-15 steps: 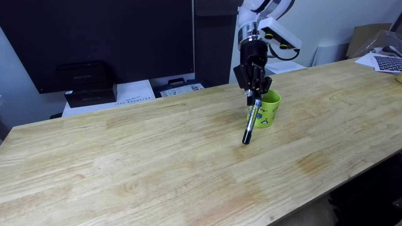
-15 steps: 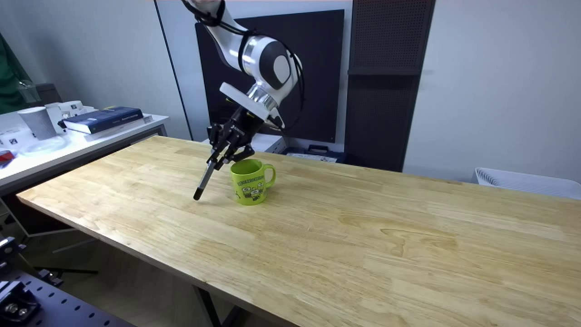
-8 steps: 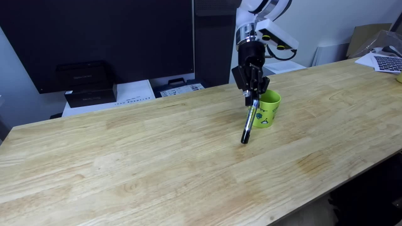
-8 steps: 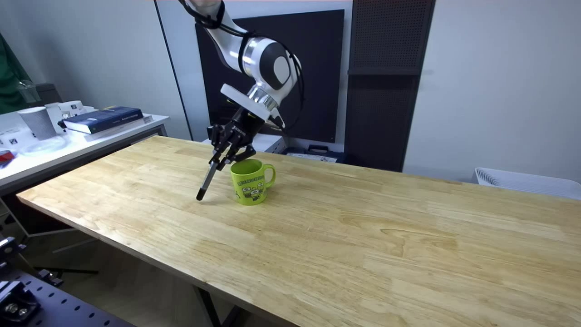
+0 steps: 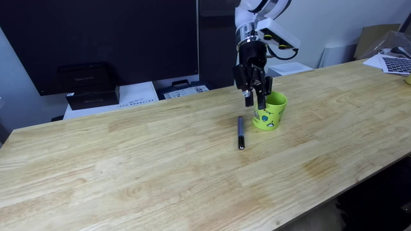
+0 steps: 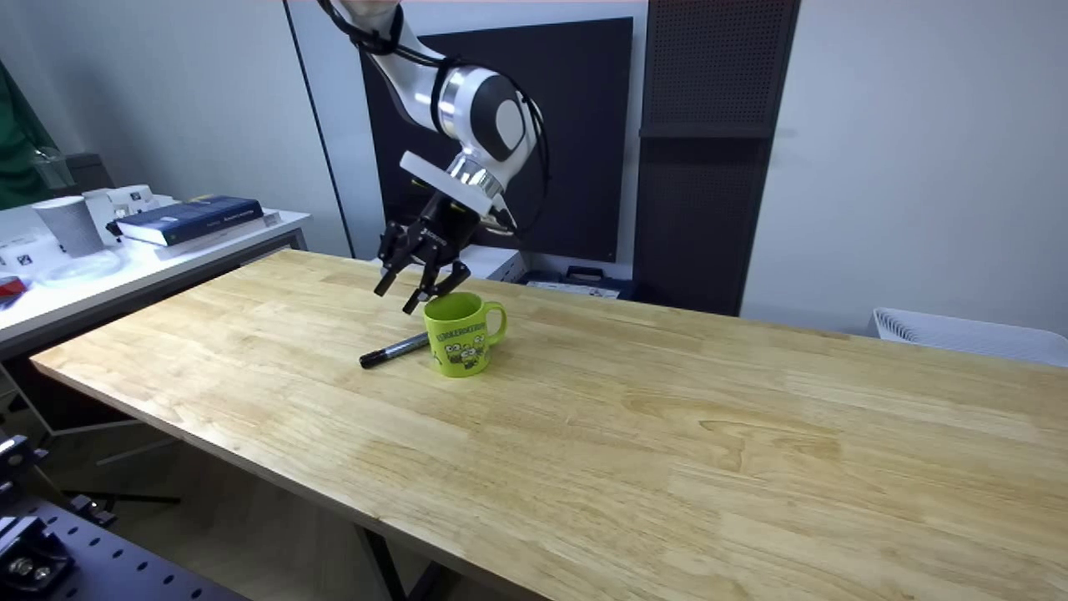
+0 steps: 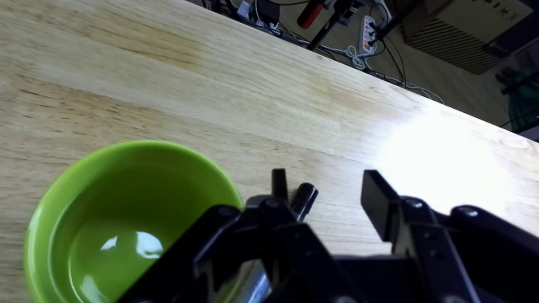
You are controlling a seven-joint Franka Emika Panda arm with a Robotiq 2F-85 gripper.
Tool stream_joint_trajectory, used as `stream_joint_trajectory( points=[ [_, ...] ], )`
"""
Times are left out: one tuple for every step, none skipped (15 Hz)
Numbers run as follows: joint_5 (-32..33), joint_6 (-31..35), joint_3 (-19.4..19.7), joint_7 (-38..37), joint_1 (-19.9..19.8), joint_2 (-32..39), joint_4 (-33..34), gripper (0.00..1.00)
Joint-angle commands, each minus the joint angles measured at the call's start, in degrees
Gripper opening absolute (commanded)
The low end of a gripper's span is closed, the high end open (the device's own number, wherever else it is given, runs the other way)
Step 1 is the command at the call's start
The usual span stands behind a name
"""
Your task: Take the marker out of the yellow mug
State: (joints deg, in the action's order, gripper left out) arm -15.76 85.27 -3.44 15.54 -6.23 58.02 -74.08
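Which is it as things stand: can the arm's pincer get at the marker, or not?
Probably yes. The pincer hangs open above the table, and the marker lies flat on it with nothing resting on top. The mug stands close beside, so it could crowd the approach.

the mug (image 7: 130, 202) looks glossy, the table (image 5: 144, 173) smooth wood.

"lean robotics" reads on a white box (image 5: 138, 92) beyond the table (image 5: 154, 160); from here, lettering on the yellow mug (image 6: 459, 342) is illegible.
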Motion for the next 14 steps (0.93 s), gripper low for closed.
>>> stream_joint_trajectory(
  points=[
    [2.3,-2.1,-0.6,-0.9,1.3,1.0,3.6,0.81],
    [2.9,-1.9,-0.7,-0.7,1.7,0.7,3.5,0.87],
    [3.8,-1.6,-0.7,-0.7,2.4,0.3,3.4,0.95],
    [4.9,-1.2,-0.7,-0.6,3.1,-0.1,3.3,0.99],
    [6.3,-0.7,-0.6,-0.6,3.9,-0.7,2.9,1.00],
    [7.7,-0.1,-0.3,-0.8,4.8,-1.1,2.7,1.00],
    [9.5,0.8,-0.1,-1.1,5.9,-1.9,2.1,1.00],
    [11.2,1.8,0.1,-1.3,6.8,-2.6,1.4,1.00],
    [12.9,3.1,0.3,-1.5,7.8,-3.5,0.5,1.00],
    [15.0,4.7,0.5,-1.8,8.8,-4.5,-0.5,1.00],
    [17.1,6.7,0.8,-2.3,9.9,-5.8,-2.0,1.00],
    [19.0,8.7,1.0,-2.8,10.8,-6.9,-3.3,1.00],
    [21.0,11.0,1.2,-3.7,11.7,-8.4,-5.1,1.00],
    [22.8,13.7,1.4,-4.6,12.6,-10.0,-7.4,1.00]
  ],
)
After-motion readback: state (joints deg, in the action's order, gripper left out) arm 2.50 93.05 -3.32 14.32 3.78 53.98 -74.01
